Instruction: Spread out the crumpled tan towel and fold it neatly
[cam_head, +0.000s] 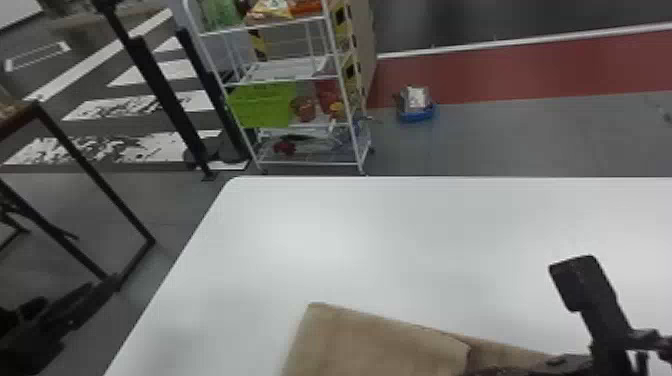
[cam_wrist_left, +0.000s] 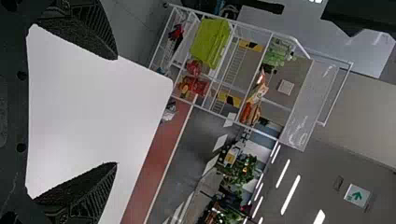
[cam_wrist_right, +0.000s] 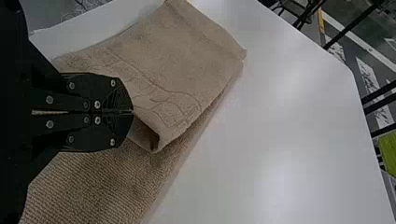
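The tan towel (cam_head: 380, 340) lies at the head view's bottom edge, with one layer folded over another. My right gripper (cam_head: 565, 362) is over its right part. In the right wrist view the towel (cam_wrist_right: 182, 60) has a raised upper layer with a small hollow under its edge, above a ribbed lower layer. There my right gripper (cam_wrist_right: 132, 112) is shut on that upper layer's edge. My left gripper (cam_head: 95, 300) is off the table's left side, away from the towel. Seen from its own wrist, the left gripper (cam_wrist_left: 116, 111) stands open with nothing between its fingers.
The white table (cam_head: 320, 240) extends beyond and left of the towel. Past its far edge stands a white shelf cart (cam_head: 295, 162) with a green bin (cam_head: 262, 105). A dark-framed stand (cam_head: 95, 175) is at the left, near the left arm.
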